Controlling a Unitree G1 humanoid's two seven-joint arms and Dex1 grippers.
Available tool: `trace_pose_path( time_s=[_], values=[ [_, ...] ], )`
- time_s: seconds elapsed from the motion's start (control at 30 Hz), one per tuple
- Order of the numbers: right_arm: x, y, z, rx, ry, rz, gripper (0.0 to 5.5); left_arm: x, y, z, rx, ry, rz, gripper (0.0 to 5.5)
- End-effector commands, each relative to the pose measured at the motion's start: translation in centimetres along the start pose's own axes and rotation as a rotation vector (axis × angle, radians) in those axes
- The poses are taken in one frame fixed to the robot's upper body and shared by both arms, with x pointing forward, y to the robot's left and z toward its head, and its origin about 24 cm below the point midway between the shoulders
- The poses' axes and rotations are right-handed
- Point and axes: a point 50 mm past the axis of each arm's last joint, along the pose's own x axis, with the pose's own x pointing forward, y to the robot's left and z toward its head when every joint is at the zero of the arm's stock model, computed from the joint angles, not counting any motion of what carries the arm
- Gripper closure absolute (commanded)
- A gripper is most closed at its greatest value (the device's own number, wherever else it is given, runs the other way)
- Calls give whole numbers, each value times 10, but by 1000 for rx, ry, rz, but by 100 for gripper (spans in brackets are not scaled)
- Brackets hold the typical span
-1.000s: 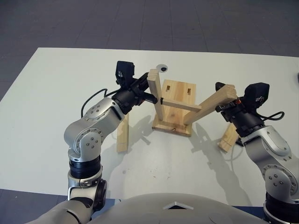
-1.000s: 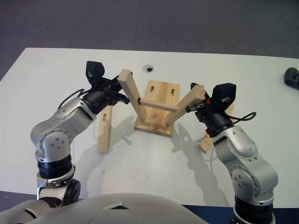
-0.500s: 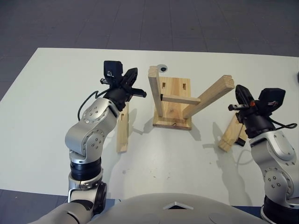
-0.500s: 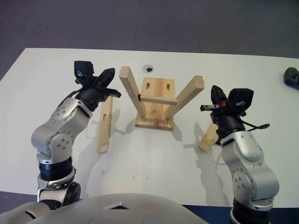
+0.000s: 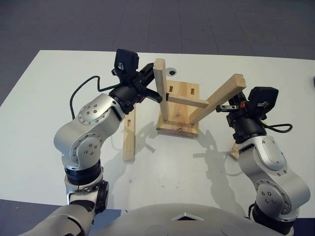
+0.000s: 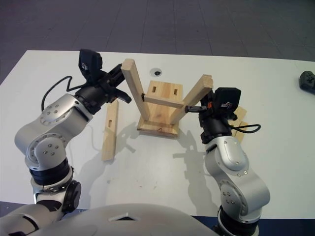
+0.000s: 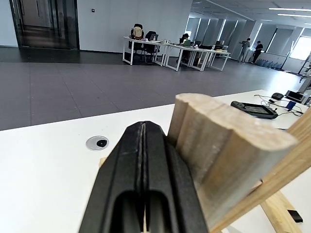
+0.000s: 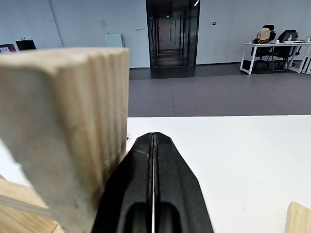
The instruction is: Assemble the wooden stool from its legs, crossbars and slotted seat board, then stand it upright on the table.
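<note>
Half-built stool sits upside down mid-table. Seat board is laid flat, with upright leg and slanted leg seated in slots and bridged by a crossbar. Two slots are left vacant. Left gripper is closed on nothing beside the upright leg, right gripper likewise beside the slanted leg. Wood is judged light and stiff, joints loose. Legs are best gripped mid-length. A spare leg is laid nearby.
</note>
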Motion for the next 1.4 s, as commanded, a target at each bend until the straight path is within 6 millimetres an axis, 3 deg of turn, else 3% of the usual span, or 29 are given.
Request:
trace_pose_path(
  time_s=[0.03, 0.3, 0.43, 0.53, 0.67, 0.83, 0.93, 1.0, 1.17, 1.3, 1.4],
  values=[
    [1, 12, 9, 19, -31, 153, 550, 1, -30, -13, -61, 61, -236, 546],
    [-3, -7, 4, -14, 10, 102, 550, -11, -1, -43, 13, 223, -93, 546],
    [-6, -8, -1, 6, 44, 126, 524, -6, -4, -40, -33, 179, -107, 550],
    [-3, -11, 10, 82, -42, 129, 484, 1, -2, -32, -58, 128, -93, 550],
    [0, -19, 32, 219, -176, 179, 424, 8, 7, -8, -165, 11, -122, 550],
    [-4, -19, 57, 415, -293, 327, 345, 15, 30, 46, -279, -186, -128, 470],
    [-4, -20, 73, 512, -360, 352, 291, 18, 26, 82, -310, -299, -217, 415],
    [-4, -19, 79, 518, -371, 359, 260, 21, 21, 94, -317, -327, -269, 382],
    [-3, -19, 94, 509, -426, 360, 333, 25, 3, 102, -318, -331, -408, 457],
    [-1, -20, 93, 486, -404, 344, 405, 29, -1, 72, -321, -215, -423, 532],
    [2, -19, 87, 472, -368, 329, 456, 28, -4, 51, -322, -156, -420, 550]
  ],
)
